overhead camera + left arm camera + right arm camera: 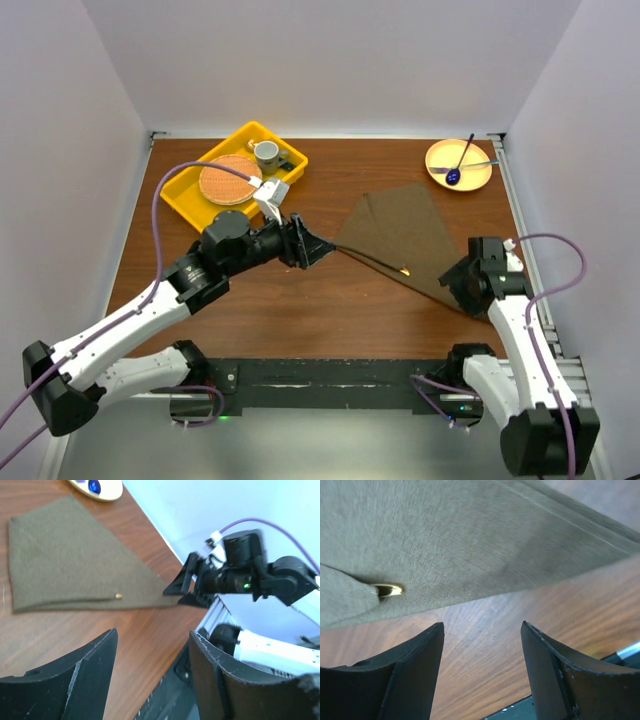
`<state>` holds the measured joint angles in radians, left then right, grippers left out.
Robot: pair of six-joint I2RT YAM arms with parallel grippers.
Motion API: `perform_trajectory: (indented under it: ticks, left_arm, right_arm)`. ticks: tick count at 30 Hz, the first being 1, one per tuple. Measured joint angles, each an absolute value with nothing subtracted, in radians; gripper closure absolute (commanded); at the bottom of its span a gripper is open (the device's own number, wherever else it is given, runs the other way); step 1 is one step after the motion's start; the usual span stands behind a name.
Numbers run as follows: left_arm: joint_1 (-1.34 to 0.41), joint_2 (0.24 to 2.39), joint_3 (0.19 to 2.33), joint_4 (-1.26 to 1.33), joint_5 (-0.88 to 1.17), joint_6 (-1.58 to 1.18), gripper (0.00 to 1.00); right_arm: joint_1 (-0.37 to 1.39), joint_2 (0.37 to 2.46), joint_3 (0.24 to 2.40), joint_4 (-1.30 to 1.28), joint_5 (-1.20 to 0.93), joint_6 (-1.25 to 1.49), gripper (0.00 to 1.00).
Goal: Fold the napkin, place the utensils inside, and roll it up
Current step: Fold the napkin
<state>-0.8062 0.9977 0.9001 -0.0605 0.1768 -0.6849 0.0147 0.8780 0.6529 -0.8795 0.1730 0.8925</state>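
The olive-brown napkin lies folded into a triangle on the wooden table, right of centre. It also shows in the left wrist view and the right wrist view. A gold utensil is tucked inside the fold; only its tip pokes out of the fold's right end, also showing in the left wrist view and the right wrist view. My left gripper is open and empty just left of the napkin's left corner. My right gripper is open and empty at the napkin's near right corner.
A yellow tray at the back left holds a round orange woven mat and a cup. A yellow plate at the back right holds a dark blue spoon and a pale utensil.
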Motion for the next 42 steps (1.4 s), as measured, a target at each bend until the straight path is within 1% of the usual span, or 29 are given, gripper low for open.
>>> perform_trajectory:
  ticks: [4, 8, 10, 16, 23, 32, 33, 35, 42]
  left_arm:
    - [-0.806, 0.949, 0.873, -0.1, 0.218, -0.688, 0.36]
    - [-0.806, 0.921, 0.854, -0.1, 0.252, -0.695, 0.36]
    - [-0.806, 0.916, 0.852, -0.099, 0.263, -0.697, 0.36]
    - [-0.806, 0.917, 0.852, -0.098, 0.287, -0.696, 0.36]
    - [-0.805, 0.929, 0.853, -0.099, 0.309, -0.696, 0.36]
    - [-0.805, 1.02, 0.915, -0.11, 0.352, -0.695, 0.36]
    - [-0.805, 1.029, 0.923, -0.116, 0.358, -0.695, 0.36]
    - [-0.805, 1.043, 0.934, -0.124, 0.366, -0.695, 0.36]
    - [-0.805, 1.077, 0.952, -0.142, 0.394, -0.697, 0.36]
  right_arm:
    - [-0.015, 0.772, 0.636, -0.925, 0.223, 0.966, 0.37]
    - [-0.043, 0.758, 0.621, -0.963, 0.281, 1.023, 0.38]
    - [-0.076, 0.776, 0.614, -0.967, 0.303, 1.045, 0.4]
    - [-0.25, 0.833, 0.528, -0.94, 0.305, 1.092, 0.39]
    - [-0.369, 0.885, 0.527, -0.902, 0.317, 1.1, 0.41]
    - [-0.477, 0.96, 0.527, -0.824, 0.322, 1.097, 0.43]
    - [-0.482, 0.967, 0.527, -0.818, 0.324, 1.096, 0.45]
    - [-0.493, 0.979, 0.527, -0.809, 0.325, 1.095, 0.46]
    - [-0.519, 1.016, 0.527, -0.776, 0.328, 1.061, 0.44]
